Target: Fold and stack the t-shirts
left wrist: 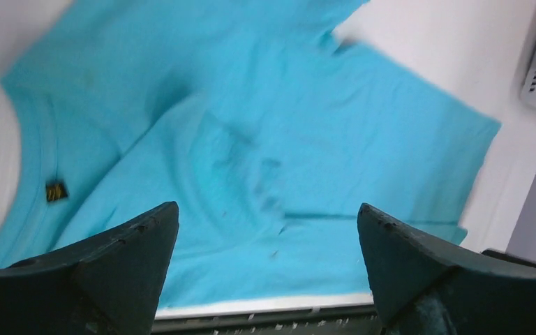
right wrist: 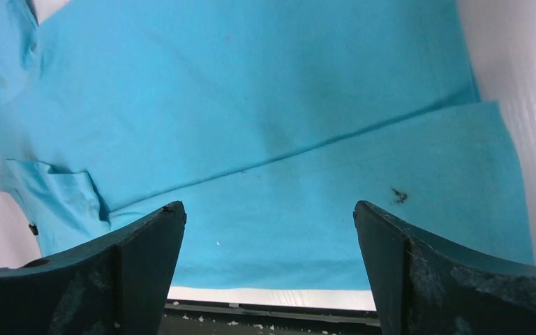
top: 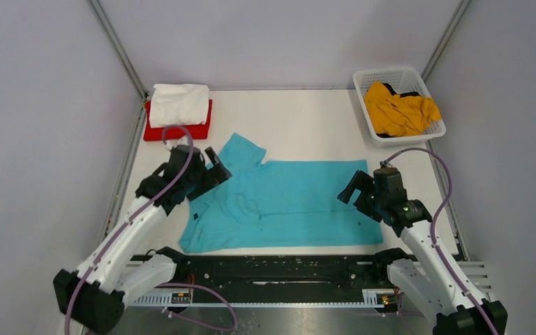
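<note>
Where the turquoise t-shirt [top: 286,202] lies: flat on the table [top: 307,118] between my arms, near edge folded over.
My left gripper [top: 213,174]: jaws spread wide above its collar end, holding nothing.
My right gripper [top: 352,190]: jaws spread wide above its hem end, empty.
White t-shirt [top: 179,103]: folded atop the red t-shirt [top: 155,132], far left.
Mustard yellow t-shirt [top: 399,110]: crumpled in the basket [top: 391,72].

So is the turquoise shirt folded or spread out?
Partly folded: turquoise shirt lies flat, near edge lapped over lengthwise, far sleeve sticking out.
</note>
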